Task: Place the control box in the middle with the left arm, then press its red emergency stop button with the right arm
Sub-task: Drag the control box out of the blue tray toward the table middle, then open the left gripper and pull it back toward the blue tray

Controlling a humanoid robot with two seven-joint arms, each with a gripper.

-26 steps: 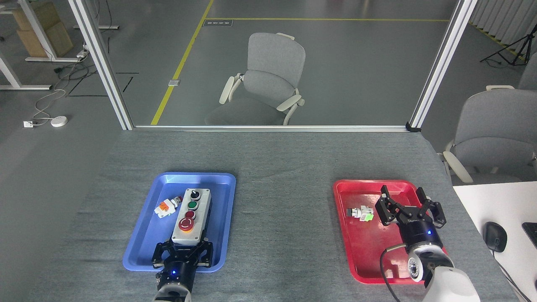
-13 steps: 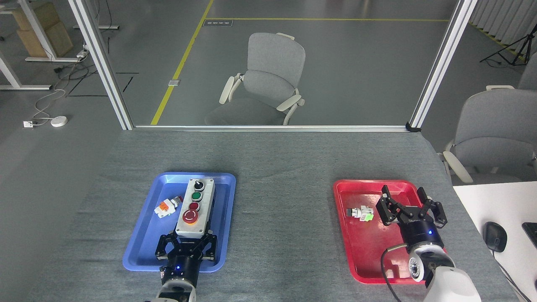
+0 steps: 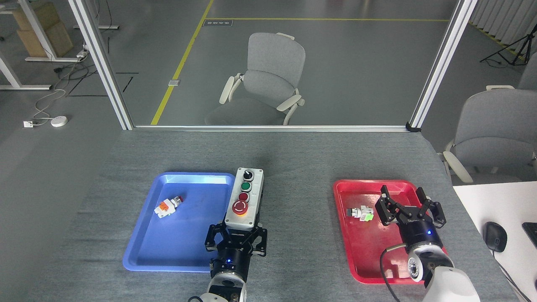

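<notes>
Since the earlier frames, the control box [image 3: 246, 198] has been carried rightward out of the blue tray [image 3: 138, 243], where it lay beside the orange-white switch [image 3: 167, 206], and is now seen over that tray's right rim, partly above the bare grey cloth [image 3: 293, 201]. Its near end is clamped between the claws of the left gripper [image 3: 236, 238], which is clenched on the box's short end; whether the box is lifted clear or dragged cannot be told for certain, though it appears raised. The box is held lengthwise, pointing away from the robot, with the black knob farthest and the red emergency stop button [image 3: 240, 206] nearest the claws. The right gripper [image 3: 409, 209] is seen over the red tray [image 3: 356, 251] with its claws spread and nothing between them, a small green-tipped switch [image 3: 361, 213] lying just beside it. For the step to be done well, the sideways travel should be continued until the box is wholly past the tray rim and roughly midway between the two trays; it should be lowered flat onto the cloth before the grip is released, so that it is not tipped. The big button should be left facing up and within reach of the right arm.
</notes>
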